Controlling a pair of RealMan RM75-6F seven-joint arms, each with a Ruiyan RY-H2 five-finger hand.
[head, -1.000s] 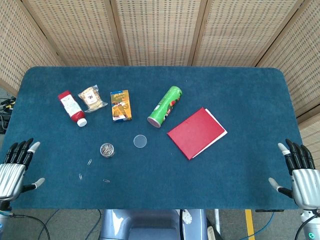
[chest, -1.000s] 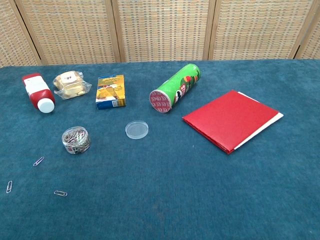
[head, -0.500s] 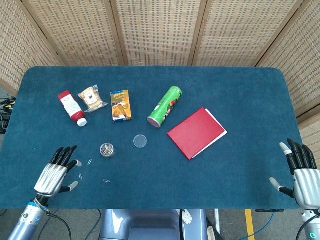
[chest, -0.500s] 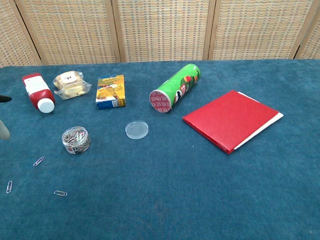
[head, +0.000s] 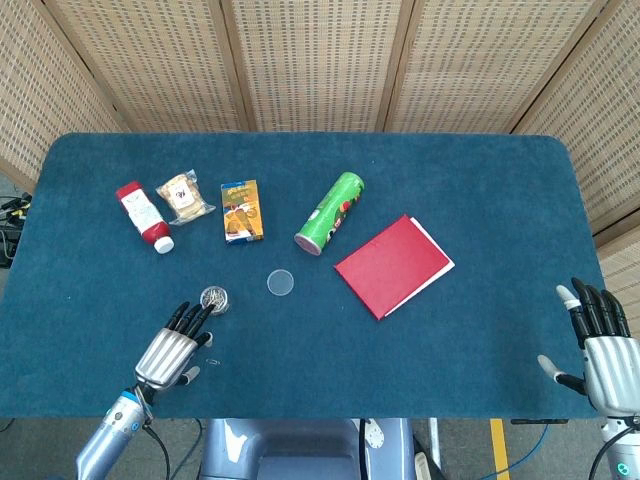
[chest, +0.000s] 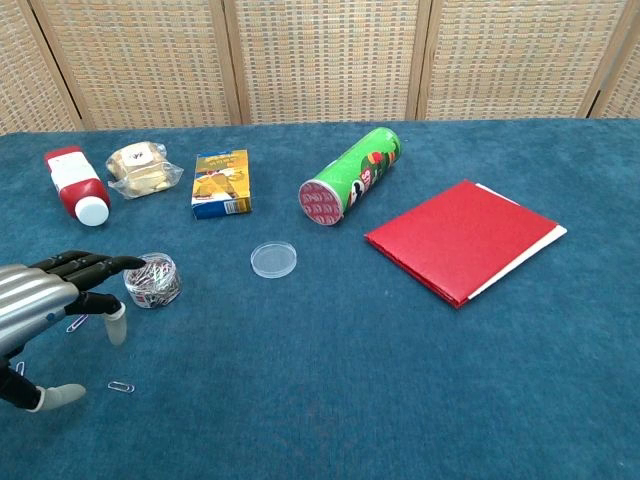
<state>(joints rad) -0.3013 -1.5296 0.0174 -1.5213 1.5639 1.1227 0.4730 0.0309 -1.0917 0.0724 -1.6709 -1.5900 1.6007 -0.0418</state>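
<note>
Reaching: left hand (head: 172, 349) hovers over the blue table (head: 480, 180), fingers spread and holding nothing, tips just short of the paperclip jar (head: 213, 297).
Jar: upright, open, near the table's front left; its clear lid (head: 281, 282) lies apart to the right.
Loose clips: three paperclips lie on the cloth around the hand.
Right hand (head: 603, 352): at the table's right edge, fingers spread, holding nothing.
Behind: red bottle (head: 144, 216), snack bag (head: 184, 197), small box (head: 241, 210), green tube (head: 330, 213), red folder (head: 392, 265).

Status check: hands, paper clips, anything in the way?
Left hand open, above loose paper clips, near clip jar. Right hand open, off table edge. Nothing blocking.
</note>
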